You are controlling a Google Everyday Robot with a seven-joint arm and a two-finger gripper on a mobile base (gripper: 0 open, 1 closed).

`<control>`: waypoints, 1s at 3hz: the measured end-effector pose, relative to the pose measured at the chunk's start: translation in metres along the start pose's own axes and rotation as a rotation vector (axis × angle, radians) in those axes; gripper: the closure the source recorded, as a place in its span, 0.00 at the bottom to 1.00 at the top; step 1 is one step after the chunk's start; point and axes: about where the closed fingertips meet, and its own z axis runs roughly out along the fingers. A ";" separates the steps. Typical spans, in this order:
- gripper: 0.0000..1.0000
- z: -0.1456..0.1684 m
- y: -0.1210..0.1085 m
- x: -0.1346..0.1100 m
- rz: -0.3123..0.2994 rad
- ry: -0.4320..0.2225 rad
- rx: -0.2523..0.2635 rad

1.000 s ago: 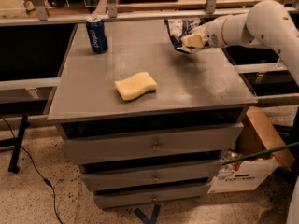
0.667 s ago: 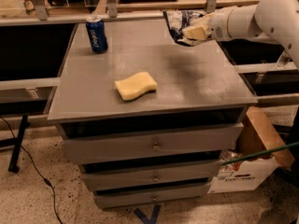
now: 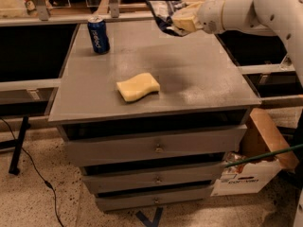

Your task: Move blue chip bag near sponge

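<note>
I hold the gripper (image 3: 180, 22) pinched on the blue chip bag (image 3: 162, 18) at the far edge of the grey cabinet top (image 3: 203, 79), one o'clock from the sponge (image 3: 138, 86); the carry step, I judge, next needs travel toward seven o'clock, then lowering beside it.

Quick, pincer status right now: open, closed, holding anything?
Pincer: closed on the blue chip bag, held up over the back edge of the table, well away from the sponge.
</note>
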 end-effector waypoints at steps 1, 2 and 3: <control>1.00 0.012 0.037 -0.035 -0.154 -0.069 -0.134; 1.00 0.015 0.073 -0.056 -0.264 -0.125 -0.250; 1.00 0.014 0.102 -0.064 -0.341 -0.178 -0.352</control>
